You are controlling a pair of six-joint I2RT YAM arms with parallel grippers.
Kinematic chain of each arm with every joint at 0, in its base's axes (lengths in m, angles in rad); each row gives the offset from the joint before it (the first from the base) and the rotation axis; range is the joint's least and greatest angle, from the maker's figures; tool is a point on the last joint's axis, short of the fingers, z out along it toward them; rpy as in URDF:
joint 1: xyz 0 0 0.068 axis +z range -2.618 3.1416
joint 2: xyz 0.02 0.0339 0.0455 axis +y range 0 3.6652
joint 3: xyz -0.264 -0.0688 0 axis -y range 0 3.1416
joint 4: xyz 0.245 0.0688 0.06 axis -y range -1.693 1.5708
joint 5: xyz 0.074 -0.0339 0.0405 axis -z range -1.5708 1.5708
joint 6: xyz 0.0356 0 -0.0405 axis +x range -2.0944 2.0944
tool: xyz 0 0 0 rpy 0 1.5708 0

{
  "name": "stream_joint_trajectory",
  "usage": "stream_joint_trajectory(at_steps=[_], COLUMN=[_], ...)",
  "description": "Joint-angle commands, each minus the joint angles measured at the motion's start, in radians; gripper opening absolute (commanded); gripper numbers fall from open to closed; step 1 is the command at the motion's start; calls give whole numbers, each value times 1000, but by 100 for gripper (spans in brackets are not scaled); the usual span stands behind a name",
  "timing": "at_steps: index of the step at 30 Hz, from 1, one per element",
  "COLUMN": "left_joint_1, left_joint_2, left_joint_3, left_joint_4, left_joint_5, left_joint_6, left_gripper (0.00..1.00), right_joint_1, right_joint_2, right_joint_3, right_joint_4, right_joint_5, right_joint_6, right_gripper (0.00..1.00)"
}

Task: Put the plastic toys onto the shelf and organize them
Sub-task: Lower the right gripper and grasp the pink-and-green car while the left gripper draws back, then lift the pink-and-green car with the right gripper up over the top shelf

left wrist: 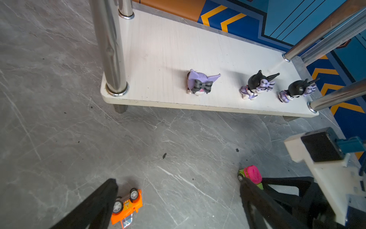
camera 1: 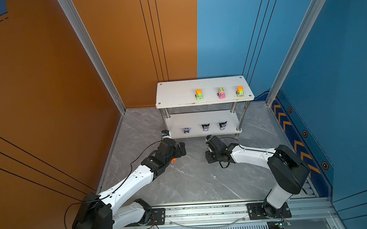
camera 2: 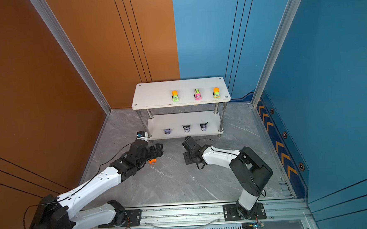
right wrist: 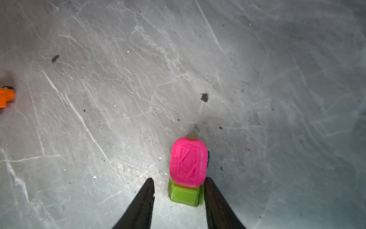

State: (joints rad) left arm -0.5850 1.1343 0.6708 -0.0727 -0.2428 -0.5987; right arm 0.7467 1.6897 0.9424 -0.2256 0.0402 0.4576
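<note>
On the left, the left arm's fingers [left wrist: 103,198] hang well above the grey desk [camera 1: 192,179], spread as wide as they go and holding nothing. An orange car [left wrist: 126,206] lies wheels-up on the desk below them, so I'd guess it needs a careful grab and a turn before it can stand anywhere. A little to the right, the right arm's fingers [right wrist: 215,198] point down either side of a pink-and-green truck [right wrist: 188,162] standing on the desk. They are partly open, with a sliver of desk showing beside the green cab, so they look lined up for a pinch rather than gripping. Behind both stands the shelf [camera 1: 177,93]. Its top board carries a spaced row: a green-and-orange car [camera 1: 199,94], a pink car [camera 1: 221,93] and a second green-and-orange car [camera 1: 240,91]. The left end is bare, presumably room for these two. The lower board holds a pale purple figure [camera 1: 186,130] and two black-eared figures [camera 1: 205,127] [camera 1: 222,125], apparently sorted by kind.
</note>
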Motion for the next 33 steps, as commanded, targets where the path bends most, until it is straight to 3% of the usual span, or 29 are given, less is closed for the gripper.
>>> stream_joint_trajectory(at_steps=[1, 4, 6, 14, 19, 24, 33], left_joint_1=[16, 22, 27, 52, 71, 79, 85], left_joint_2=[-22, -32, -38, -73, -83, -96, -132], left_joint_3=[-27, -33, -33, -56, -63, -77, -90], left_joint_4=[-10, -9, -13, -19, -34, -32, -60], left_joint_5=[-3, 5, 8, 11, 18, 32, 23], left_joint_6=[15, 15, 17, 18, 11, 2, 2], left_gripper=[100, 100, 99, 99, 99, 99, 98], right_joint_1=[-2, 3, 5, 58, 154, 221, 190], right_joint_2=[25, 24, 14, -126, -160, -109, 130], right_joint_3=[24, 35, 46, 210, 482, 751, 1253], right_joint_4=[-12, -13, -34, -267, -483, -589, -658], right_joint_5=[53, 59, 64, 76, 160, 246, 283], right_joint_6=[16, 17, 11, -73, -168, -239, -285], right_gripper=[31, 14, 9, 7, 4, 3, 3])
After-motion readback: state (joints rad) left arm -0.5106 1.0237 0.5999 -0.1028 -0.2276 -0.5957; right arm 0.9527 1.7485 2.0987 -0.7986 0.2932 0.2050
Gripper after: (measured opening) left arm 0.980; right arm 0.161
